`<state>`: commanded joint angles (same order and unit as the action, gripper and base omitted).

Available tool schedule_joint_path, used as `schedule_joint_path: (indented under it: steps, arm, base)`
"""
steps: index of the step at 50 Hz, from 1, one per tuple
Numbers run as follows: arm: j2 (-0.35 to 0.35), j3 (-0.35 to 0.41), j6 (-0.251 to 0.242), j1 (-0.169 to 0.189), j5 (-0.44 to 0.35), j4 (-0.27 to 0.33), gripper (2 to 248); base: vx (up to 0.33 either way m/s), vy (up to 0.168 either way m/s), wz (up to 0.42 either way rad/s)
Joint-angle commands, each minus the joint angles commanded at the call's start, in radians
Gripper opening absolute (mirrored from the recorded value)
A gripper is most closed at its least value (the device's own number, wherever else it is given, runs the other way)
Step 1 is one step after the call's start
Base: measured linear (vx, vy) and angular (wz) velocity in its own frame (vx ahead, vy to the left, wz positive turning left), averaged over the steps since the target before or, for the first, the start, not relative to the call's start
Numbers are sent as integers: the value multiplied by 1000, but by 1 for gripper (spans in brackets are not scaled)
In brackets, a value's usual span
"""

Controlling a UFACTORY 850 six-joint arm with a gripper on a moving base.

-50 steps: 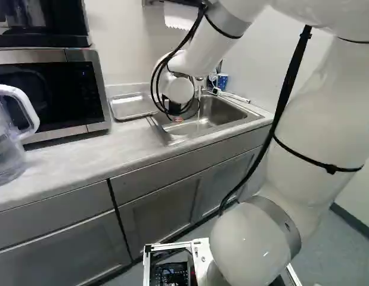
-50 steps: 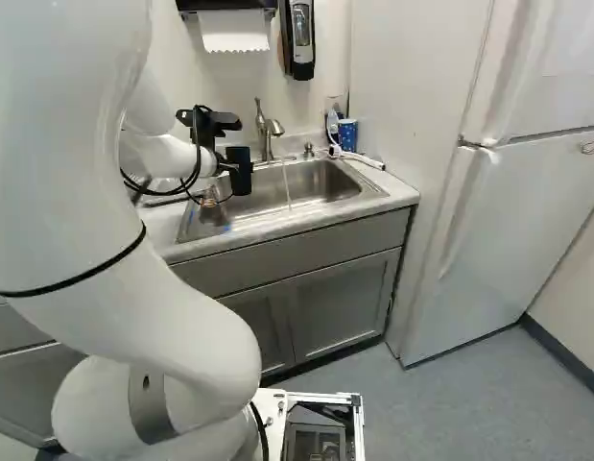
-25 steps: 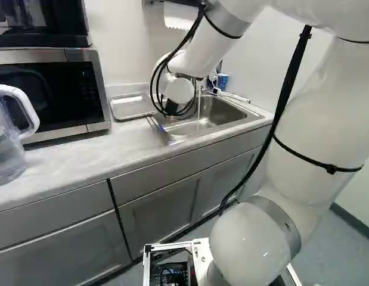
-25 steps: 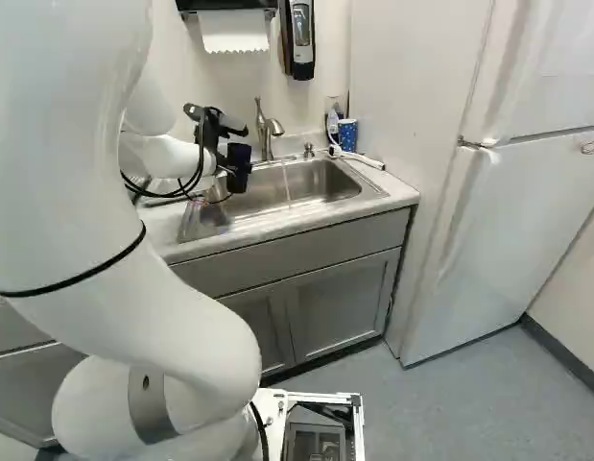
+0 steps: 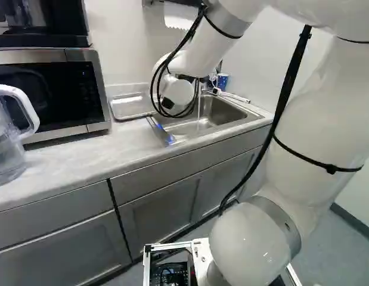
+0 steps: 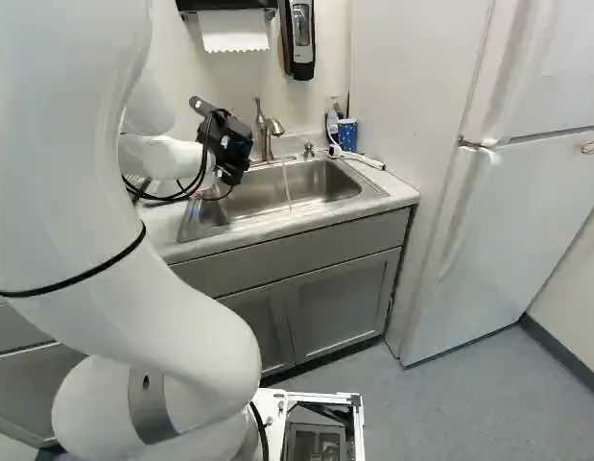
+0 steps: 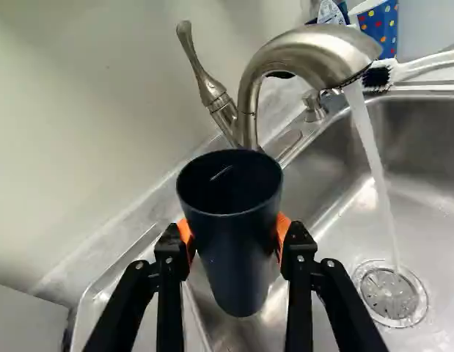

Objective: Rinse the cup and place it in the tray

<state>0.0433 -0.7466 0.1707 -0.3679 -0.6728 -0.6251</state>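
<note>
Orange pads (image 7: pixel 283 229) of your gripper (image 7: pixel 235 238) clamped the dark cup (image 7: pixel 238 257) from both sides. Running water (image 7: pixel 377 165) fell beside the fingers, clear of it; swinging across hastily, you risked knocking the faucet (image 7: pixel 307 57) ahead of them, or a wet wall slipping.

I have a tapered dark-navy cup (image 7: pixel 238 257) between the orange pads of my black gripper (image 6: pixel 231 144), near the curved brushed-metal faucet (image 7: pixel 289 55). Below the faucet, clear water (image 7: pixel 375 161) runs onto a round metal drain (image 7: pixel 388 295).
</note>
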Motion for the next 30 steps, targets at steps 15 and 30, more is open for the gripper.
schedule_joint_path:
  steps: [15,30]
  arm:
    - [0,0,157,0,-31,56,124]
    - [0,0,315,0,-39,64,124]
  base:
    - [0,0,0]
    - [0,0,0]
